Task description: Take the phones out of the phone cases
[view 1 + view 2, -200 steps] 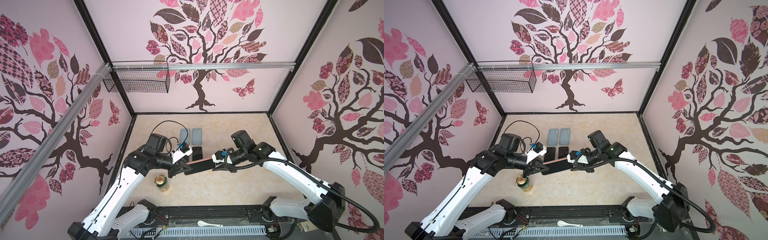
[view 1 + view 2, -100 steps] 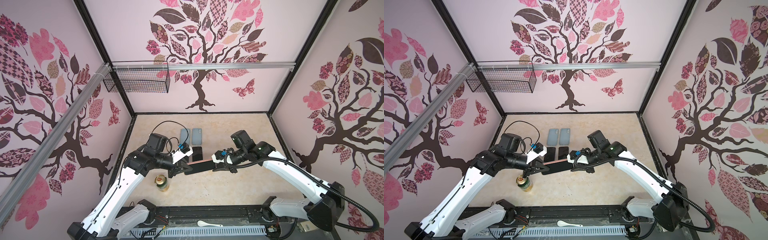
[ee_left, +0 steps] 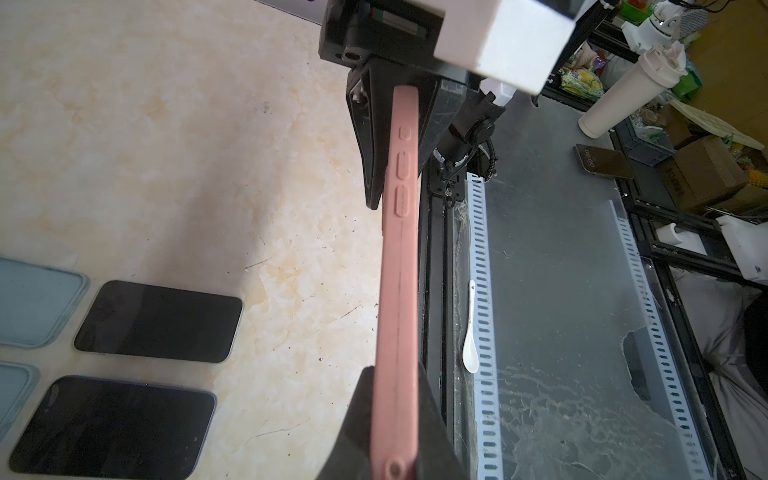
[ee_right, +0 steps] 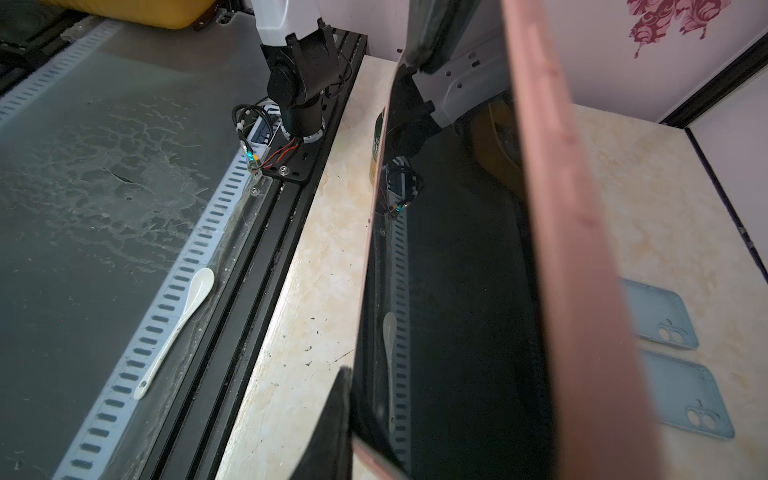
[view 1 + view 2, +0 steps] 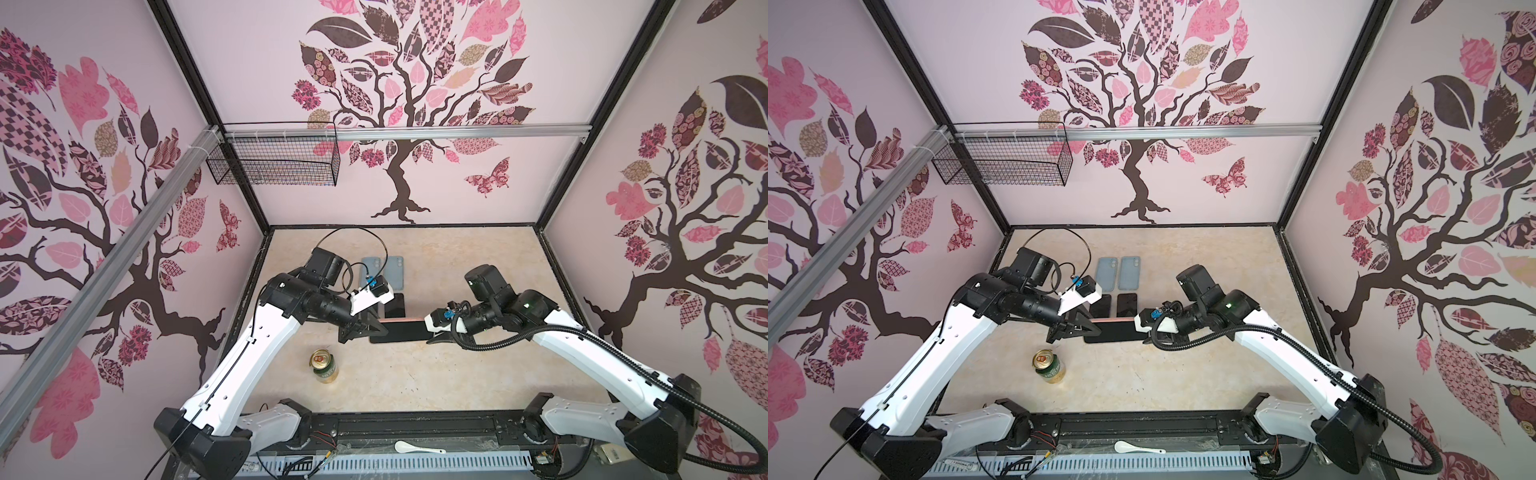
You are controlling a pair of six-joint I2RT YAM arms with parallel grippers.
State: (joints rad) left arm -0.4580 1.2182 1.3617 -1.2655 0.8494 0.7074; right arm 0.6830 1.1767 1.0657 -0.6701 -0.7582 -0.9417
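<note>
The phone [image 5: 399,333], black screen showing, sits in a pink phone case [image 5: 401,319] held level above the table between both arms. My left gripper [image 5: 374,330] is shut on one end, with a finger on each face of the case [image 3: 395,291]. My right gripper [image 5: 430,332] is shut on the other end [image 3: 399,183]. In the right wrist view one finger [image 4: 332,428] presses the screen's edge, and the other is hidden behind the phone [image 4: 457,291]. The case's pink side wall [image 4: 573,249] runs along the far edge.
Two empty blue-grey cases [image 5: 1106,272] [image 5: 1128,272] and two bare black phones [image 5: 1100,306] [image 5: 1127,304] lie on the beige table [image 5: 457,270] behind the grippers. A green can [image 5: 325,365] stands at front left. A white spoon [image 5: 415,448] lies on the front rail. A wire basket [image 5: 274,164] hangs high.
My right gripper has tightened slightly on its end of the case. Both arms have shifted a little, and the phone has turned from slanting to nearly level.
</note>
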